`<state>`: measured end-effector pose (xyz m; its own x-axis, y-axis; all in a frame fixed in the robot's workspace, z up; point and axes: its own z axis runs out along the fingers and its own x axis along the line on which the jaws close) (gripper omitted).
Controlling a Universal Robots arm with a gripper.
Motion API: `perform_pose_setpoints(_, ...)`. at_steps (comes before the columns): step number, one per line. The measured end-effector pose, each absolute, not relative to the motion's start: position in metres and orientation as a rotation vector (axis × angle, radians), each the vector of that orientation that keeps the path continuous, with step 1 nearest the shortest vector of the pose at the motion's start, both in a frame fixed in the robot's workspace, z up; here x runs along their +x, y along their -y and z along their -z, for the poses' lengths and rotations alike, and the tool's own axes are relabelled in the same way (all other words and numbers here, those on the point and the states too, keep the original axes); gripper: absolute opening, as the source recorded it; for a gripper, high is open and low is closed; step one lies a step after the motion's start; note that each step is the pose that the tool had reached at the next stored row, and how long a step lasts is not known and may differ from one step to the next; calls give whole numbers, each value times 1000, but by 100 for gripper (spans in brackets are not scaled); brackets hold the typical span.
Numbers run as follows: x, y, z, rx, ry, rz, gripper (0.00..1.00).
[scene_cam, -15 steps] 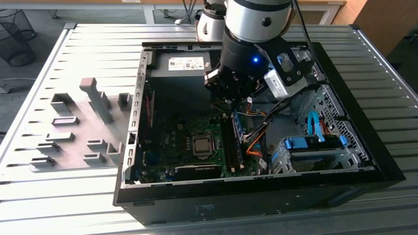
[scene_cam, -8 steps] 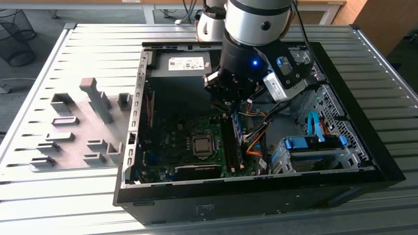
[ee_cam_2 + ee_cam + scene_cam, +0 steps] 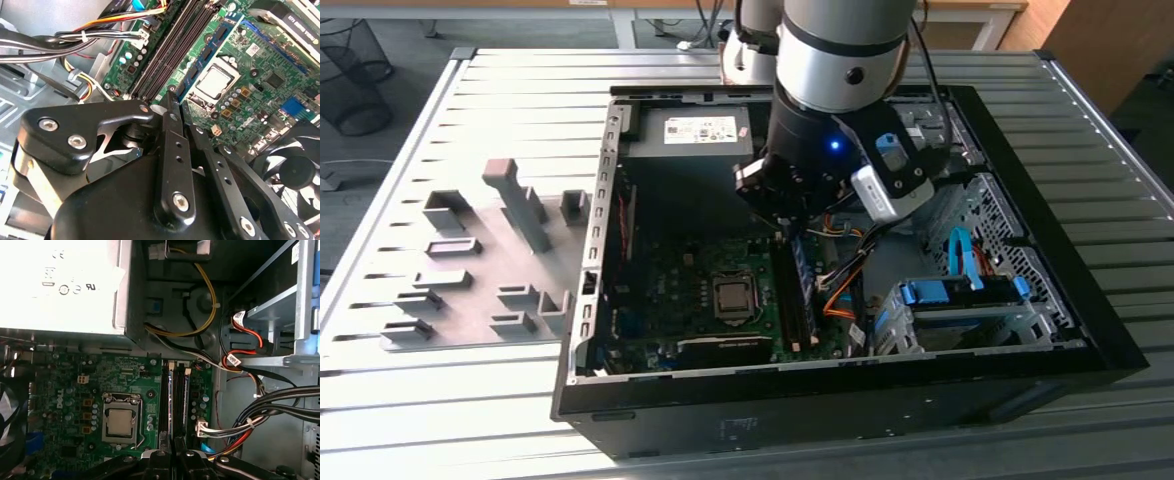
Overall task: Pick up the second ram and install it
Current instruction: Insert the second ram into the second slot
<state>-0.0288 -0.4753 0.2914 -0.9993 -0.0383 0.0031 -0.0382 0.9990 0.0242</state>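
Claw clenched, holding the second RAM stick, fingertips over the RAM slots at 3 o'clock of the CPU socket. Stick not yet seated; install near done.

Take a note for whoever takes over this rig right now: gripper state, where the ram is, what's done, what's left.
Gripper: low inside the open computer case, directly over one end of the memory slots, beside the processor socket. It is shut.
Second ram: held in the gripper, not yet seated.
Done: the arm is at the slots.
Left: seating of the second ram.
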Motion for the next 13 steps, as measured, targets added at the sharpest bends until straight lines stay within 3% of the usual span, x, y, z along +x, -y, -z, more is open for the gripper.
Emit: perform_pose_setpoints(13,-28,476,-278,-20,3137,39,14)
